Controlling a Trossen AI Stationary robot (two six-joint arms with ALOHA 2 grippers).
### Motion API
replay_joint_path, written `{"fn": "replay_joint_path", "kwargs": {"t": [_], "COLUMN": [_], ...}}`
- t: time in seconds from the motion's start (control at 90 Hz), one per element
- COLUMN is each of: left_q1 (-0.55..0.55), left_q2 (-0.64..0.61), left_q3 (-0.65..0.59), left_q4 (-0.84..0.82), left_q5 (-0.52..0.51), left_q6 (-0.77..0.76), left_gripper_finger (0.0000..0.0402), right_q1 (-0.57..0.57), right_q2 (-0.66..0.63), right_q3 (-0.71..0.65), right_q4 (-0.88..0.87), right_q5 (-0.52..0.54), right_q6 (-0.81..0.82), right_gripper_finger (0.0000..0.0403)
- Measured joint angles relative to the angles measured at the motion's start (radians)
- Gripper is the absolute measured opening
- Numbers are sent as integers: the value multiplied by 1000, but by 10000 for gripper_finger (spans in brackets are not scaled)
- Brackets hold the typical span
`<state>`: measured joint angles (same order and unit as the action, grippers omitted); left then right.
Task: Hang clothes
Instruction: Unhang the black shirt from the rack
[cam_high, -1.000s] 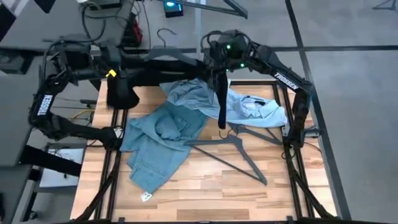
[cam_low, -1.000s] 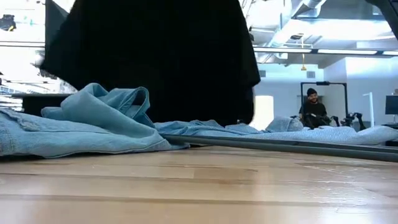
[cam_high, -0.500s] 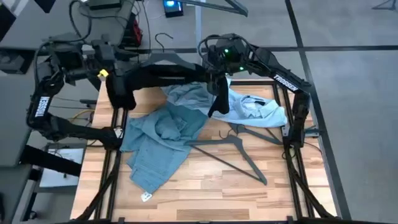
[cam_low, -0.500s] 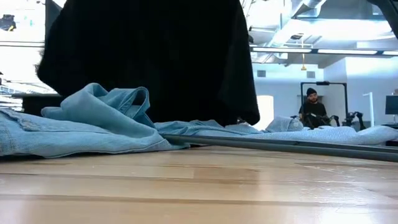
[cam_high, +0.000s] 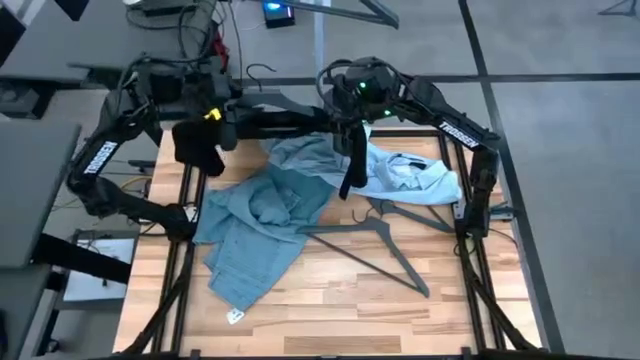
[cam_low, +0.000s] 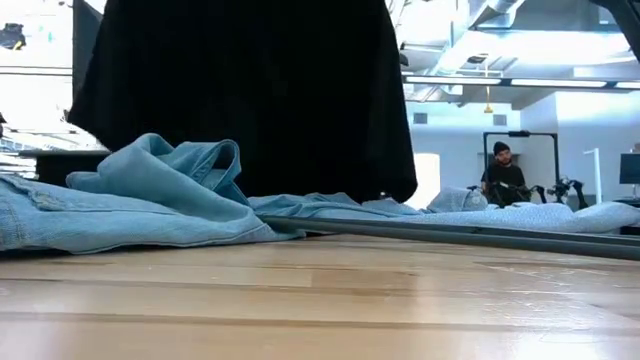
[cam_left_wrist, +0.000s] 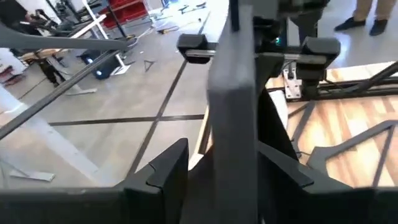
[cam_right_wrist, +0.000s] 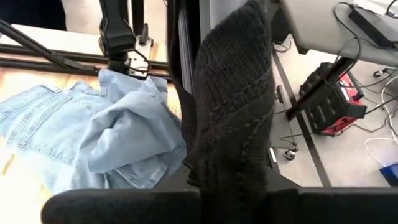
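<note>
Seemingly the right pincer (cam_high: 345, 120) clamps the black t-shirt (cam_high: 275, 122), and the left pincer a grey hanger.

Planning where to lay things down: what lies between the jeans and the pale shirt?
In the high view, a grey hanger lies on the table between the jeans and pale shirt.

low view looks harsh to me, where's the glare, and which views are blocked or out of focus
Low view: bright ceiling lights and windows blow out behind the black t-shirt, which reads as a flat silhouette; the nearest table boards are soft. Left wrist view: a grey hanger close up fills the middle, blurred. Right wrist view: dark fabric blocks the centre.
</note>
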<state>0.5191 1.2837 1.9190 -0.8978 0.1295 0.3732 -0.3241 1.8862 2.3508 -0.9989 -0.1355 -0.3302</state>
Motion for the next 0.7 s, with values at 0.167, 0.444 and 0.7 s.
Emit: {"fn": "replay_joint_path", "kwargs": {"t": [0.167,0.444,0.7], "left_q1": [-25,-36,-37], "left_q2": [10,0,-56], "left_q3": [0,-2,-3], "left_q4": [22,-18,-10], "left_q5": [-9,10,3], "left_q6": [-15,-40,-50], "left_gripper_finger": [99,20,20], "right_q1": [-2,11,-9], "right_q2": [0,-24,-106], "right_q3": [0,6,5], "right_q4": [-23,-57,-142], "right_q5": [-25,38,59], "right_q6": [62,107,255], "right_gripper_finger": [26,56,84]}}
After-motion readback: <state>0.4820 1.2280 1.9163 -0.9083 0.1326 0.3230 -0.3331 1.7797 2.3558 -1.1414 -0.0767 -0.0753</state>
